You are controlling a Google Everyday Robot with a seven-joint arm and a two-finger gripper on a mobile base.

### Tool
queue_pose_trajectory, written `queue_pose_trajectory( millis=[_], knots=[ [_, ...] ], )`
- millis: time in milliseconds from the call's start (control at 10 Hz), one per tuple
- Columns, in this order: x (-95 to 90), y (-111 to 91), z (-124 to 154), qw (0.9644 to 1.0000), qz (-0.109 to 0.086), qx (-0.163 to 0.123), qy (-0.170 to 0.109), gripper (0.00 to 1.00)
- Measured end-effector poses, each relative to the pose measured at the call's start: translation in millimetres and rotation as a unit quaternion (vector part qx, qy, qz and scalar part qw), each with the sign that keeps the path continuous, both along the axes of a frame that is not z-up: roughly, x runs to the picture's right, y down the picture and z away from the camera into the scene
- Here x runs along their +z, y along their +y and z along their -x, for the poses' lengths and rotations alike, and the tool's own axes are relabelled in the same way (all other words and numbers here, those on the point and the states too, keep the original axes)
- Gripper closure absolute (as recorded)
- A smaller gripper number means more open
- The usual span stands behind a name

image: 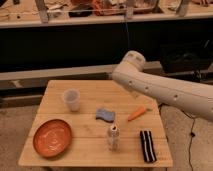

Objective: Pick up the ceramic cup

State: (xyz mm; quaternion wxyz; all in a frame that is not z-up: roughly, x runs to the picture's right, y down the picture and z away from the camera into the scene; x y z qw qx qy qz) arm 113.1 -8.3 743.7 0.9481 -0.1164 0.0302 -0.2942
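**Ceramic cup stands apart at the bench's back left**

Nearest on the wooden bench point(90, 154) are an orange plate point(52, 138), an upright pale-capped shaker bottle point(113, 137) and a black striped strip point(147, 146). Mid-bench lie a blue sponge point(105, 115) and a carrot point(137, 113). Farther back, left, the ceramic cup point(71, 100) stands upright: off-white, slightly tapered, handleless, wide-rimmed, touching nothing. The white arm point(165, 91) crosses the bench's back right. It hides the gripper, so I cannot tell its state. Behind runs a dark, cluttered shelf point(75, 20), cut off above.
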Motion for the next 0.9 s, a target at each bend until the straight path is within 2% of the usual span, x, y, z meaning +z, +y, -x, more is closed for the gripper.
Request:
queue_pose_trajectory(
  millis=[500,700,900],
  knots=[
    [5.7,-9,34,0.9984,-0.014,-0.034,-0.043,0.20],
    [8.1,-13,60,0.9963,-0.018,-0.050,-0.068,0.20],
    [10.1,-17,67,0.9943,-0.023,-0.063,-0.083,0.20]
  ],
)
